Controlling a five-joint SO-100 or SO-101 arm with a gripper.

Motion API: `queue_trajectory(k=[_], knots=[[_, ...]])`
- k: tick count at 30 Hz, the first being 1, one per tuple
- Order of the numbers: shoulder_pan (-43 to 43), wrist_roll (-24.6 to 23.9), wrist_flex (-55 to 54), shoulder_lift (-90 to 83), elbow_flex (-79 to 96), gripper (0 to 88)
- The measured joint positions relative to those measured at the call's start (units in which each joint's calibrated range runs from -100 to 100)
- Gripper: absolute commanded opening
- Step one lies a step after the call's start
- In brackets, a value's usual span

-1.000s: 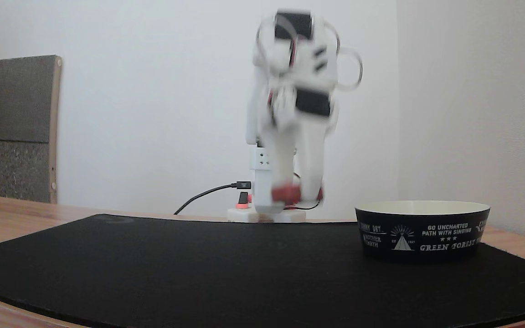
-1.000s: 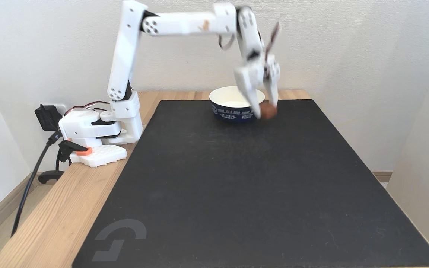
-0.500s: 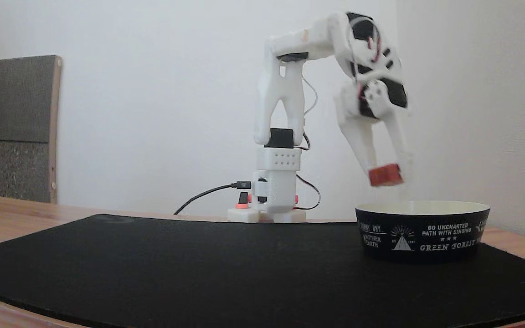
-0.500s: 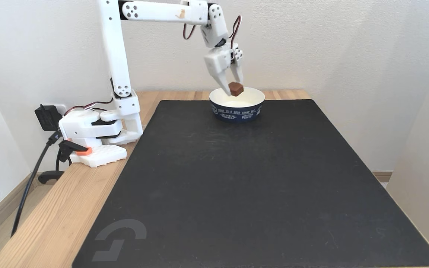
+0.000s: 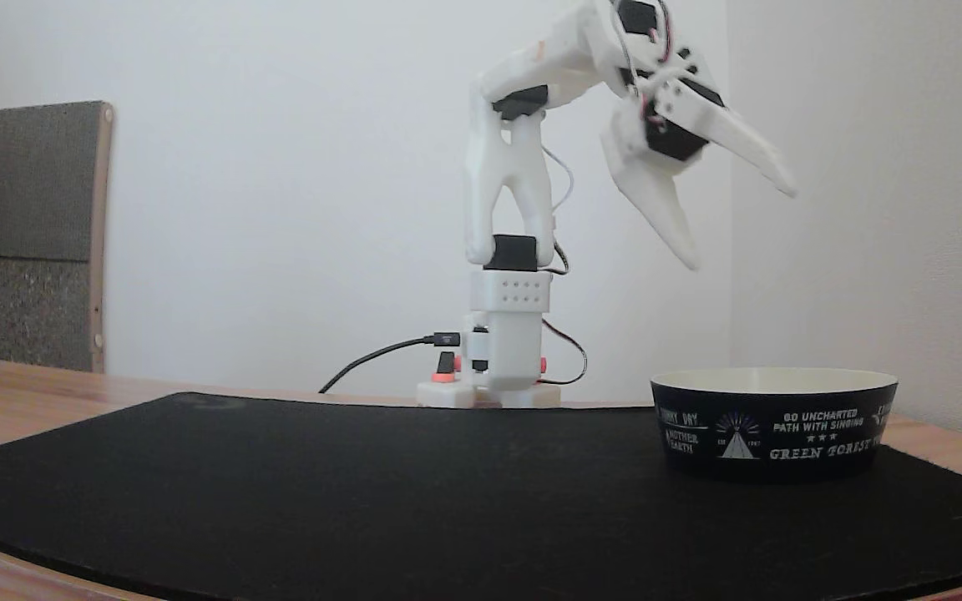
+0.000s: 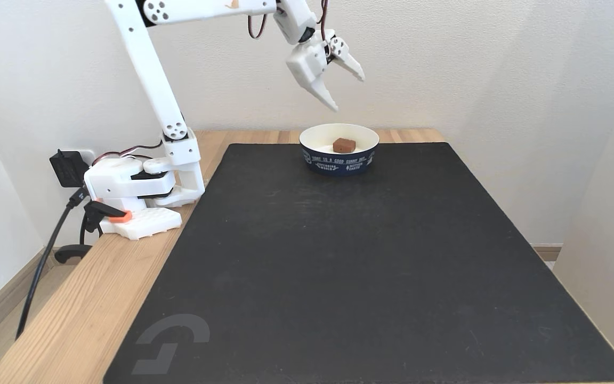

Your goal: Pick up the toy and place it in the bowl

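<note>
The bowl [image 6: 339, 156] is black outside with white lettering and a white triangle emblem (clearest in the low fixed view [image 5: 773, 434]), cream inside. The toy [image 6: 344, 144] in it reads reddish-brown. The arm [image 6: 147, 69] and gripper [image 6: 348, 92] are white; the mat [image 6: 360, 266] is black on a light wooden table [image 6: 72, 320].

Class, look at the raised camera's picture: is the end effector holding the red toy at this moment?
No: the toy lies inside the bowl, while the end effector hangs open above it.
</note>
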State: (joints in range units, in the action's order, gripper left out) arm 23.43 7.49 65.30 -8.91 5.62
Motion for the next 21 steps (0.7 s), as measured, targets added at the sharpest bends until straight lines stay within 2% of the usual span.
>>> queue_trajectory(k=[2,3,5,7,8,11,12,16,17,21], knots=[[-3.41,-0.88,-0.68,-3.91,2.27,4.2],[-8.16,-1.90,-2.53,-7.66,5.29,4.2],[-10.57,-2.63,-4.31,-9.83,8.31,4.2],[-15.06,-3.60,-9.46,-14.15,15.87,3.7],[-19.48,-4.17,-14.61,-18.15,24.94,3.7],[-20.39,-4.02,-20.85,-23.40,38.07,3.7],[-21.64,-4.43,-24.74,-29.81,47.80,3.6],[-21.89,-4.27,-26.76,-41.30,64.34,3.9],[-20.97,-4.53,-26.76,-49.29,71.80,3.9],[-21.14,-5.30,-26.76,-63.20,82.76,4.1]])
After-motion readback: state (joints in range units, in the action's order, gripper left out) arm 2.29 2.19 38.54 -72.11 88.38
